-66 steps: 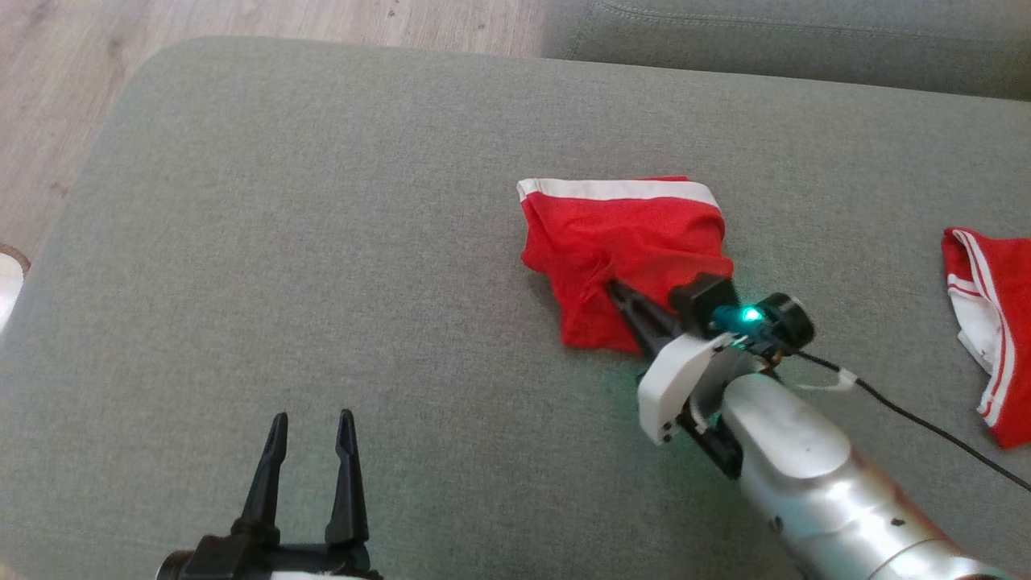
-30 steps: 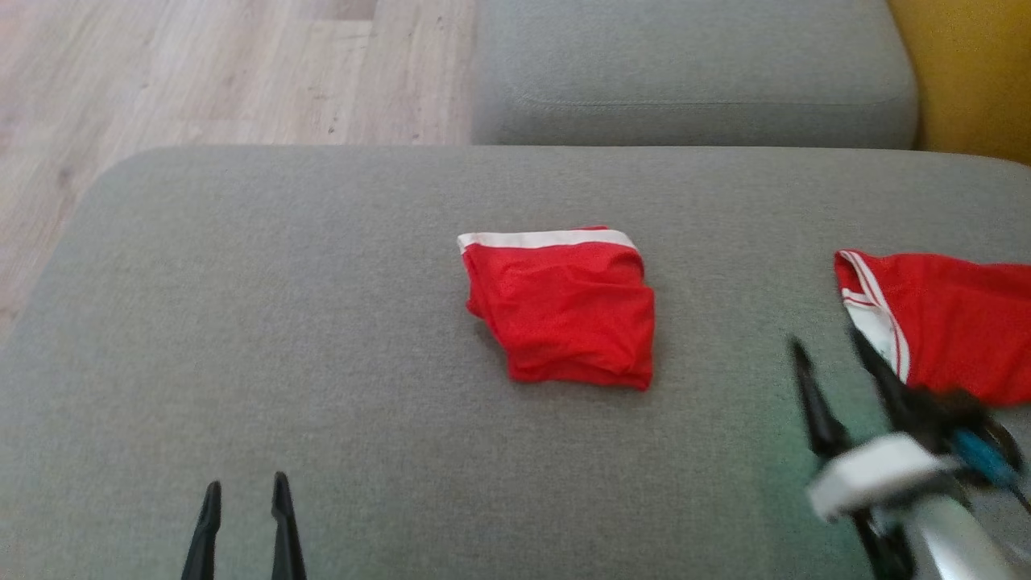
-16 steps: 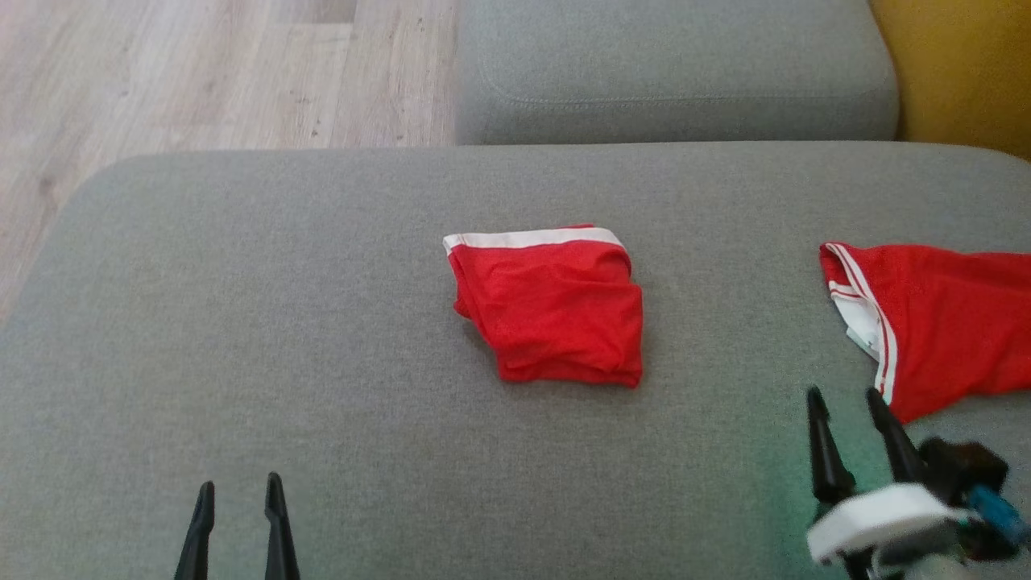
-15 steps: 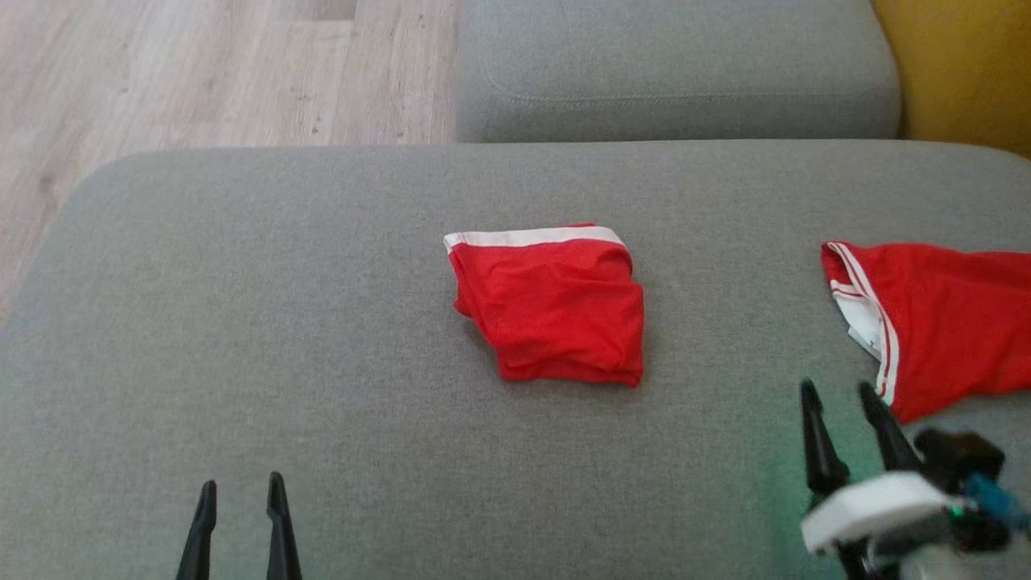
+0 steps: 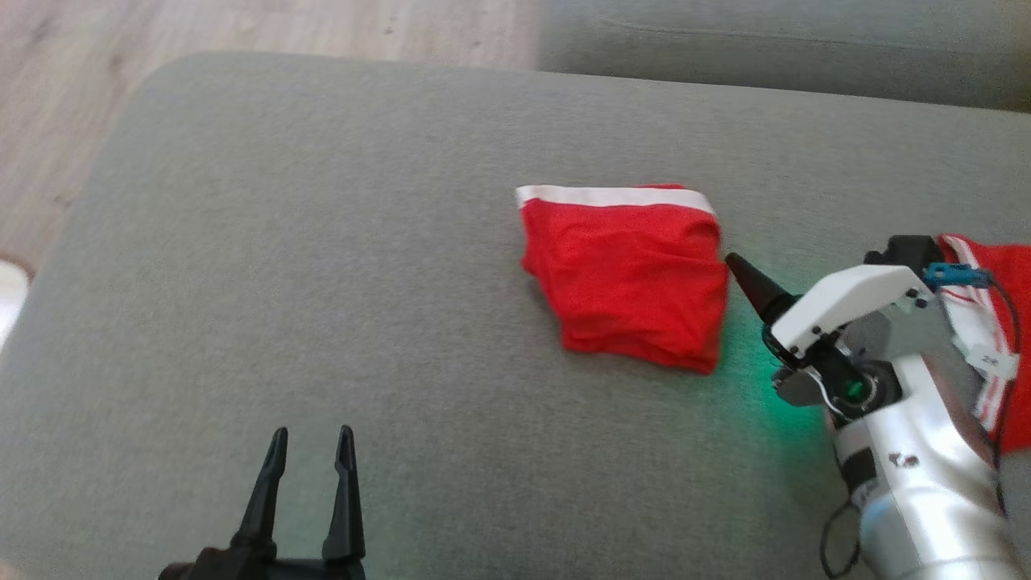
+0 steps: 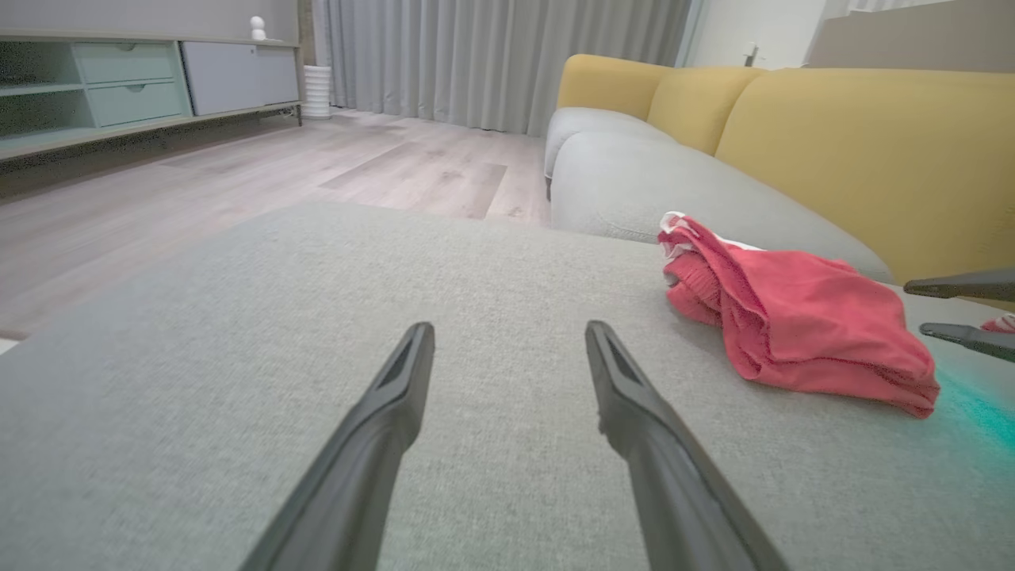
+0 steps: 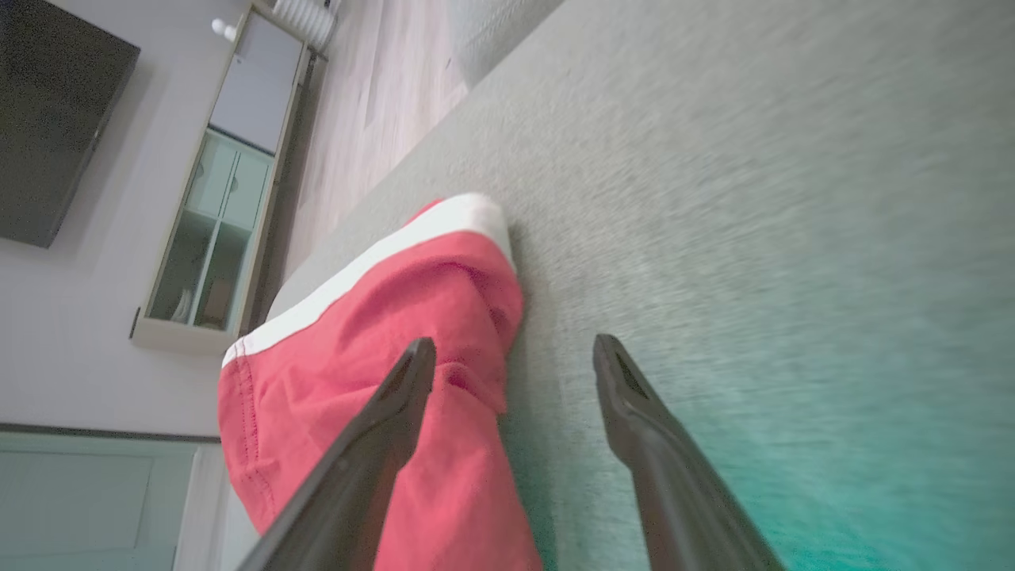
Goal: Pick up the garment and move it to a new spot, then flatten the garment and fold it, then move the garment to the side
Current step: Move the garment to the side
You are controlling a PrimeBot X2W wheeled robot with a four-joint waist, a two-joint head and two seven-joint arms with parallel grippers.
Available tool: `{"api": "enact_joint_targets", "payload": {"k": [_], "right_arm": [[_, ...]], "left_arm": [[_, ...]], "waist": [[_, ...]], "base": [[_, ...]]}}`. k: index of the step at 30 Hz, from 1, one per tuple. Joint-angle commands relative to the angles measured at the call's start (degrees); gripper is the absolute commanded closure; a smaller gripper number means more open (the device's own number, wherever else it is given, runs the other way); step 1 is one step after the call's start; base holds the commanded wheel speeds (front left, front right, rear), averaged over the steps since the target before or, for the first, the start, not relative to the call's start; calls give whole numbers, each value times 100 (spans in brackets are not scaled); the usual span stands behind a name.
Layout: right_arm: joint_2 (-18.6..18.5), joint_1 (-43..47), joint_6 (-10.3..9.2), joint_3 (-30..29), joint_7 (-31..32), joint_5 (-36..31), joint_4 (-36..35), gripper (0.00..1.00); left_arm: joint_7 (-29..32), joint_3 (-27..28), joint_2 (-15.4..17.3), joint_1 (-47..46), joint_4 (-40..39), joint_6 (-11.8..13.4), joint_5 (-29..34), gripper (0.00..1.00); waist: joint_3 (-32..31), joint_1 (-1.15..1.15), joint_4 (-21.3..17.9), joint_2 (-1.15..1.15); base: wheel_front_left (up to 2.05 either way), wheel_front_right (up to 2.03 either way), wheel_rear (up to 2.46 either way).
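As the folded garment (image 5: 628,274) lies on the grey cushion (image 5: 322,242) with the right gripper (image 7: 514,345) spread wide just beside its edge, a shallow pinch may catch only the top layer and undo the fold; the left gripper (image 5: 310,439), also wide, hovers well apart.

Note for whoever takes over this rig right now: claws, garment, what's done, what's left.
Left claw: open, empty, low over the sofa cushion.
Right claw: open, empty, at the right edge of the folded red garment.
Done: garment looks folded, mid-cushion.
To do: grip it and move it aside. A second red garment lies further right.
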Motion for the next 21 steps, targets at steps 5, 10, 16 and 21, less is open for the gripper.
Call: {"api": "enact_joint_targets", "payload": {"k": [5,10,16,21], "right_arm": [[32,-774,40,451,-4,671,667,0],[33,-1228,40,632,-254,675,1601,0],[33,-1762,40,844,-222,1164,2333,100],[33,-1873,40,1211,-263,1498,2364,100]], "left_arm": [[-55,72,-30,-152,-77,95,-73,0],[-55,25,-30,-186,-86,118,-86,0],[-55,16,-30,-247,-118,158,-97,0],[-55,159,-30,-179,-158,184,-97,0]], "waist": [[74,-2,398,0],[110,-2,476,0],[178,-2,383,0],[184,-2,-132,0]], "base": [[0,0,0],[0,0,0],[0,0,0],[0,0,0]]}}
